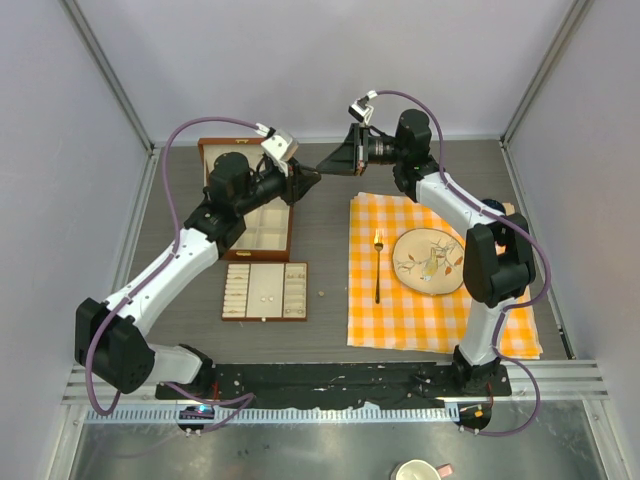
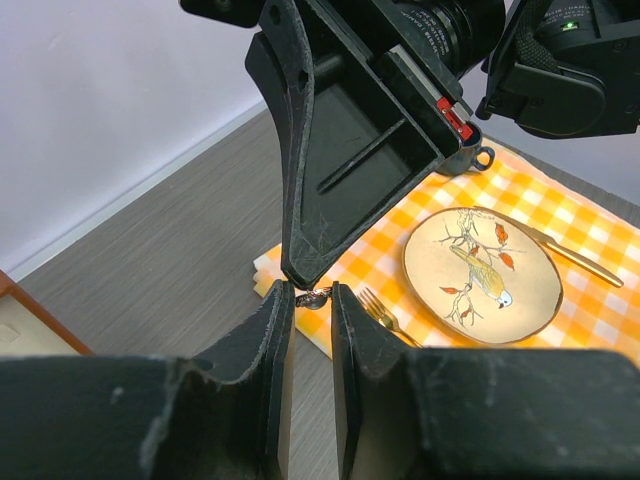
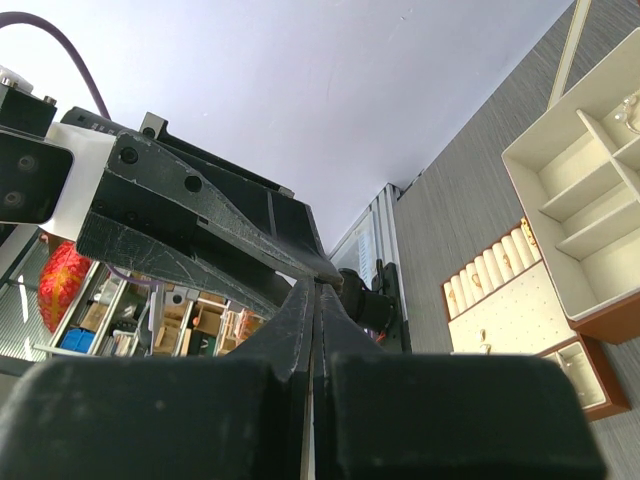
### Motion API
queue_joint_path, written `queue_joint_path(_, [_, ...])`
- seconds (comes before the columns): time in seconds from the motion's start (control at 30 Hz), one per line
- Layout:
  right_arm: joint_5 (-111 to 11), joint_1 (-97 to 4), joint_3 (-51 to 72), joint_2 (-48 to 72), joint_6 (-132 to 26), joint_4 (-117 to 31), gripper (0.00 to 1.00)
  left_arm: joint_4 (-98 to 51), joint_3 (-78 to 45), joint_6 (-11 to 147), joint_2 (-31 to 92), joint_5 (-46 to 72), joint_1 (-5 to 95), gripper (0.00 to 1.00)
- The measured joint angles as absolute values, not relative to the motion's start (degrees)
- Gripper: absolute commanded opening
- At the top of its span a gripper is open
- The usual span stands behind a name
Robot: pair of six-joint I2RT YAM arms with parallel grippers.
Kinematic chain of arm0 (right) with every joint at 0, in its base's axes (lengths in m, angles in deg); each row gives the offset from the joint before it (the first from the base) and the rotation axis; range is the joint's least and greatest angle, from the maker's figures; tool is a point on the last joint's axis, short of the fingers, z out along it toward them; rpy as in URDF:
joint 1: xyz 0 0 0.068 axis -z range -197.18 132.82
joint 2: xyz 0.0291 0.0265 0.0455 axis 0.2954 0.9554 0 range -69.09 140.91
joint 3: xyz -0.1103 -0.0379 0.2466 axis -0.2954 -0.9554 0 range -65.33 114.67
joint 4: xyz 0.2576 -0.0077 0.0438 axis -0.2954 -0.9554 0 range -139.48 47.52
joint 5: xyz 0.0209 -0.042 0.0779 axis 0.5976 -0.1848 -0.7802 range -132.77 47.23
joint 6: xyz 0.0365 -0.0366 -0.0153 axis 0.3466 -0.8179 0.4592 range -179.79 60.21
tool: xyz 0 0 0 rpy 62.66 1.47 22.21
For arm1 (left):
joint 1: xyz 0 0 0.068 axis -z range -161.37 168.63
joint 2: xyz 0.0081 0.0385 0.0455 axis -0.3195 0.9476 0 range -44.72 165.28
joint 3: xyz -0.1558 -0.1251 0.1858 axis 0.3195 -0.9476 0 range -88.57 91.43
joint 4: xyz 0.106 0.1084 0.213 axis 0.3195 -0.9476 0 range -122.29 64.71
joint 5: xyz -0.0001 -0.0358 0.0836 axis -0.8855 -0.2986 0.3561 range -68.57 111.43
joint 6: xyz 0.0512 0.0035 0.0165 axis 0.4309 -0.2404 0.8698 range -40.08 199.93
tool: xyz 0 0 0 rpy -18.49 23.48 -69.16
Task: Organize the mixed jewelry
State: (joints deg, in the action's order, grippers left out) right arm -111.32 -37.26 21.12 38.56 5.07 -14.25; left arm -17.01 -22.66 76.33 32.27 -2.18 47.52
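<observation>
My two grippers meet in mid-air between the wooden box and the checked cloth. My left gripper [image 1: 314,177] [image 2: 311,292] stands narrow, a small silvery piece of jewelry [image 2: 316,297] spanning the gap between its tips. My right gripper [image 1: 322,168] [image 2: 303,275] [image 3: 318,285] is shut and points sideways at the same piece, pinching its side. On the flat display tray [image 1: 265,291] lie a few tiny studs [image 1: 267,298]. One small loose piece [image 1: 321,293] rests on the table right of the tray.
The brown cream-lined box [image 1: 262,225] [image 3: 590,180] stands open behind the tray. On the orange checked cloth [image 1: 430,310] lie a bird plate [image 1: 428,262], a gold fork [image 1: 378,262] and a gold knife [image 2: 570,255]. A dark cup [image 2: 470,155] stands at the cloth's far side.
</observation>
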Motion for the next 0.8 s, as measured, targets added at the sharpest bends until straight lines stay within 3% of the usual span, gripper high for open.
queue_joint_path(0.13, [-111.3, -37.3, 21.0, 38.6, 5.0, -14.2, 0.04, -17.1, -22.7, 76.3, 32.3, -2.1, 47.5, 0.0])
queue_joint_path(0.4, [-111.5, -37.3, 20.2, 38.5, 4.0, -14.8, 0.01, -18.4, -22.7, 76.8, 32.2, -2.1, 47.6, 0.01])
queue_joint_path(0.8, [-111.5, -37.3, 20.2, 38.5, 3.1, -15.1, 0.01, -18.8, -22.7, 77.2, 32.2, -1.8, 47.6, 0.17])
